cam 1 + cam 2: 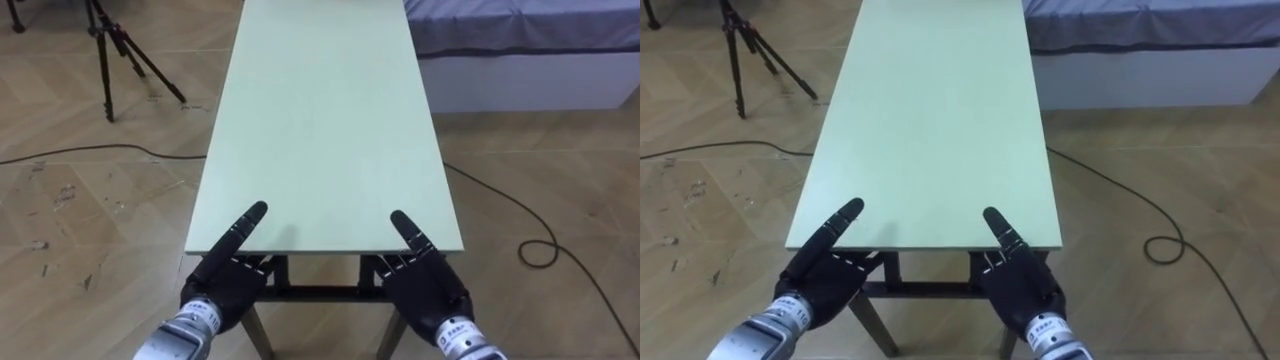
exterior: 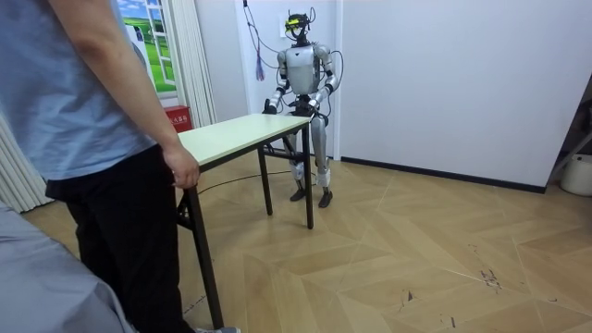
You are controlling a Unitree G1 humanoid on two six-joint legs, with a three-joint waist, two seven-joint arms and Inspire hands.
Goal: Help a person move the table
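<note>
A long table [image 1: 320, 120] with a pale green top and black legs runs away from me. At its near short edge, my left hand [image 1: 215, 290] and right hand [image 1: 430, 290] each hold a thumb out above the top, not yet gripping it. In the room view I stand at the table's [image 2: 236, 134] far end by the white wall. A person [image 2: 92, 139] in a blue shirt stands at the other end, one hand [image 2: 182, 171] on that corner. The table's legs rest on the floor.
A black tripod [image 1: 115, 50] stands on the floor to the table's left. A bed [image 1: 520, 40] with a white base lies beyond its right side. A dark cable [image 1: 530, 245] loops over the wood floor on the right. Open floor [image 2: 444, 250] spreads on the room view's right.
</note>
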